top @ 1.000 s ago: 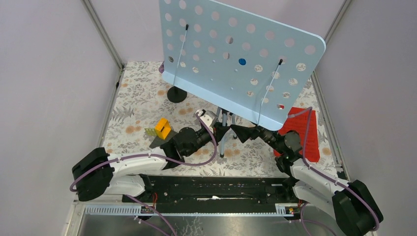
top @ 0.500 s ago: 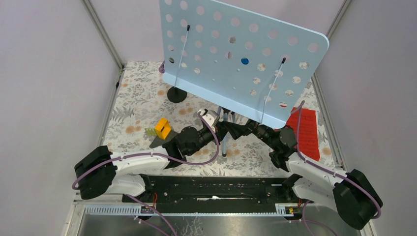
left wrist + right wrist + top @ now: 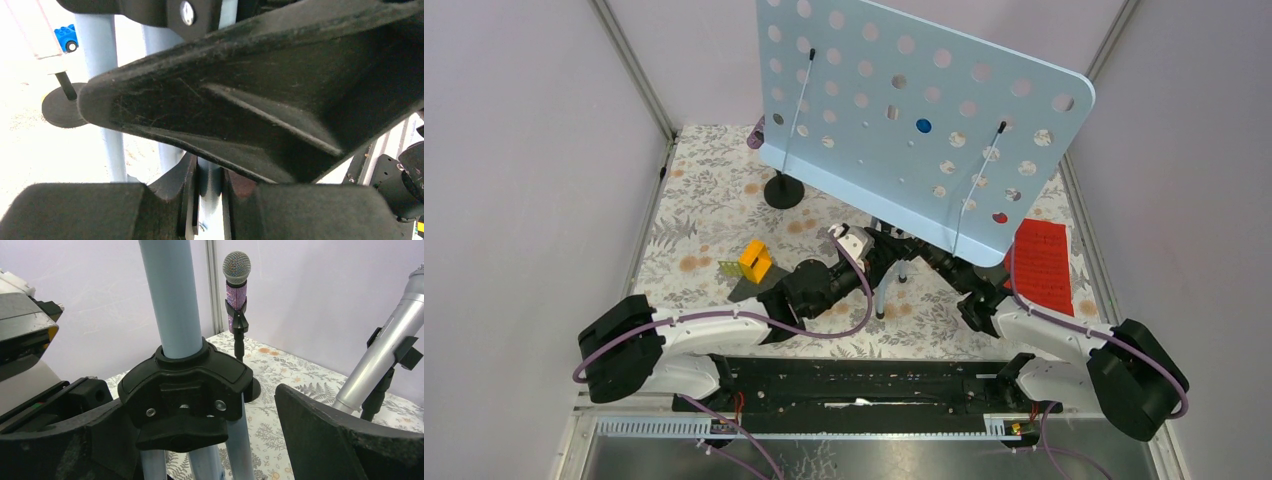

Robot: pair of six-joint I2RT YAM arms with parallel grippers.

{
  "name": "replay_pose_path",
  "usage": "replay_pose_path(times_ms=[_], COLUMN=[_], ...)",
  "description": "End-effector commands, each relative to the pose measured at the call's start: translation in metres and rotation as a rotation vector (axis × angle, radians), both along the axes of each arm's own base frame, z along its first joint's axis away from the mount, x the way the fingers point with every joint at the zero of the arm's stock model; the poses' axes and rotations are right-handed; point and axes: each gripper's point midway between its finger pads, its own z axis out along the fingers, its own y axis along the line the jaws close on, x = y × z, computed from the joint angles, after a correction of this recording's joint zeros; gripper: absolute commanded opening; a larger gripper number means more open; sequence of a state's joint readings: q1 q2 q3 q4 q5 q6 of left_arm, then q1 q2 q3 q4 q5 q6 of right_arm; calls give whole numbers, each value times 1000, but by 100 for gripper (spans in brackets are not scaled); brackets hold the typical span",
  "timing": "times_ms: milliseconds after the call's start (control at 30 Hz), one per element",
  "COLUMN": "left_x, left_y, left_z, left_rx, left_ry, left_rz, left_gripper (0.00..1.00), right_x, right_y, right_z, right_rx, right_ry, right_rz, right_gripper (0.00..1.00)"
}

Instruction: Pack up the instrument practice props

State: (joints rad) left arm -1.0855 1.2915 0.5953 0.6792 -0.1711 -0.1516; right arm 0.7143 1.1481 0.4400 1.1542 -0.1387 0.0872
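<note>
Here, the sheet-music holder (image 3: 854,160) stands upright on the floral table (image 3: 714,200). The left pincer (image 3: 210,200) is closed to a narrow gap on a pale-blue tube of the holder's stand. The right pincer (image 3: 200,440), spread wide, straddles the holder's black tripod hub (image 3: 185,385). A purple microphone (image 3: 235,277) and a silver microphone (image 3: 385,355) stand beyond the holder. A red music sheet (image 3: 1042,265) lies beside it.
</note>
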Motion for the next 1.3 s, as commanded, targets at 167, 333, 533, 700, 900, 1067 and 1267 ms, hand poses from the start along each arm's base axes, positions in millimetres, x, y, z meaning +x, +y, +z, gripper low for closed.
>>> replay_pose_path(times_ms=[167,333,533,700,900,1067,1267], left_x=[-30,-28,-24,-26,-16,-1,13], left_y=[16,16,32,48,55,49,26], left_z=[-113,-118,-119,-117,-104,-81,-72], left_rx=[307,305,284,261,200,118,110], left_ry=[220,256,285,290,229,131,48], left_rz=[-51,-23,66,117,169,205,189], left_gripper=[0,12,77,99,99,99,99], right_x=[12,10,7,6,0,-10,-16], right_y=[10,16,14,15,13,9,10], right_z=[-21,-31,-35,-35,-31,-25,-26], right_rx=[-97,-119,-121,-131,-104,-74,-105], right_ry=[12,23,24,32,52,75,126], right_rz=[-40,-12,-6,-1,18,38,67], right_gripper=[95,67,37,13,9,8,8])
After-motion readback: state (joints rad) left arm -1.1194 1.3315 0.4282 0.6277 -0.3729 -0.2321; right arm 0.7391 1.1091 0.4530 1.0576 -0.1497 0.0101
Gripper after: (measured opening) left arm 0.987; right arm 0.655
